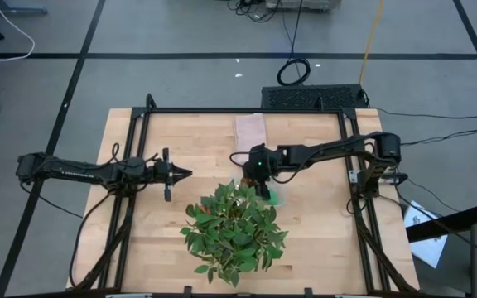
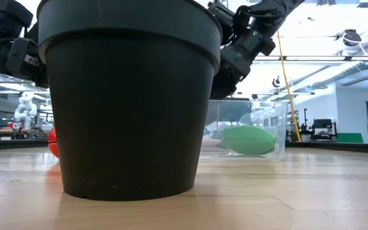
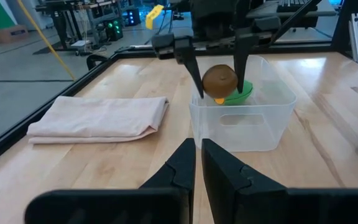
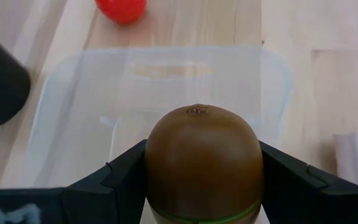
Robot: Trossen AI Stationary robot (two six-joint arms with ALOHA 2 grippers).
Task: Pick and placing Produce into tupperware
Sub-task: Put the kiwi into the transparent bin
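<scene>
My right gripper (image 3: 219, 87) hangs over the clear tupperware tub (image 3: 241, 124), shut on the brown kiwi ball (image 3: 220, 79). The green oval (image 3: 243, 93) lies on the floor of the tub, also seen through its wall as the green oval (image 2: 249, 139) in the low view. The red ball (image 4: 122, 9) rests on the table just outside the tub, beside the plant pot. My left gripper (image 1: 187, 174) waits shut, left of the tub, above the table's left part. My right gripper pinches the kiwi ball by its two opposite sides (image 4: 157, 165) between its fingers (image 3: 194, 67). The fingers come from above, pointing down, and the ball sits near their free ends. It is lifted clear, about level with the tub's rim (image 3: 229, 107) and above the green oval.
A big leafy plant (image 1: 234, 228) in a dark pot (image 2: 130, 96) stands right at the tub's near side. A folded pinkish-beige cloth (image 3: 98, 118) lies toward the table's far edge. Black frame rails (image 1: 143, 165) run along the table's left and right sides.
</scene>
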